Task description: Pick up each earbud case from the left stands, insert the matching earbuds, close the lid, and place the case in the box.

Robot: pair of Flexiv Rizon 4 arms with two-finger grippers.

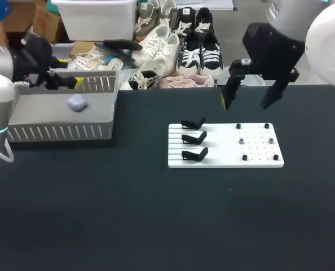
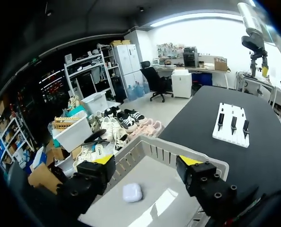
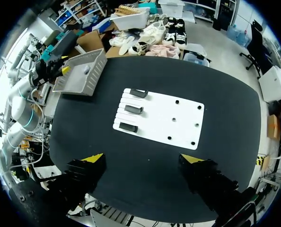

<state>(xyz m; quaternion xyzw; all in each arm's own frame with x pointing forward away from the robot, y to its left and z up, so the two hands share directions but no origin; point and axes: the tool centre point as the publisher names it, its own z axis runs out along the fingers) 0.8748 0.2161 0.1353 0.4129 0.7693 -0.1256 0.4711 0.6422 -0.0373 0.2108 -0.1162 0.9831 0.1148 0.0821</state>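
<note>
A pale earbud case point(image 2: 132, 192) lies on the floor of the grey slotted box point(image 2: 178, 153), below and between the spread fingers of my left gripper point(image 2: 147, 163), which is open and not touching it. From above, the case point(image 1: 77, 103) shows in the box point(image 1: 60, 132) at the table's left, with the left gripper point(image 1: 66, 82) over the box's back wall. Three black stands point(image 1: 194, 138) on the white board point(image 1: 224, 161) hold nothing. My right gripper point(image 1: 251, 96) hangs open high over the board's far edge. Its wrist view point(image 3: 143, 158) looks down on the board point(image 3: 159, 118).
Small black pegs point(image 1: 256, 141) dot the right half of the white board. The dark tabletop point(image 1: 156, 226) stretches in front of the board and the box. Shoes and bins lie beyond the far table edge.
</note>
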